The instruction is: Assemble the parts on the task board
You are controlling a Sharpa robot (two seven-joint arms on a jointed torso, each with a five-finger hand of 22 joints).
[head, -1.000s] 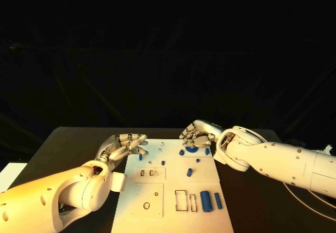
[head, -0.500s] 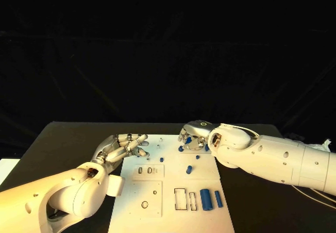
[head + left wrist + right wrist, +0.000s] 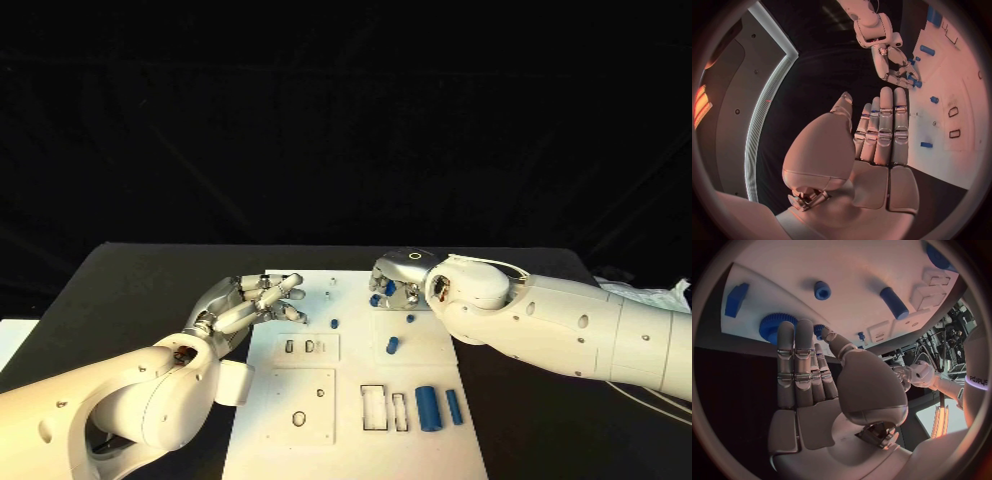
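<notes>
Your task board (image 3: 353, 400) lies in the middle of the black table (image 3: 144, 270), most of its blue parts unseated: a thick cylinder (image 3: 427, 402) and a thinner one (image 3: 453, 405) at its near right, a short peg (image 3: 391, 345) mid-board. Your right hand (image 3: 392, 281) has come down over the last second to just above the board's far edge, a little right of centre. Its fingers (image 3: 795, 360) are straight and together, tips just beside the blue toothed wheel (image 3: 775, 325), holding nothing. That reads as an approach to the wheel, not yet a grasp. Your left hand (image 3: 260, 300) has barely moved: it hovers at the board's far left edge, fingers extended, empty.
</notes>
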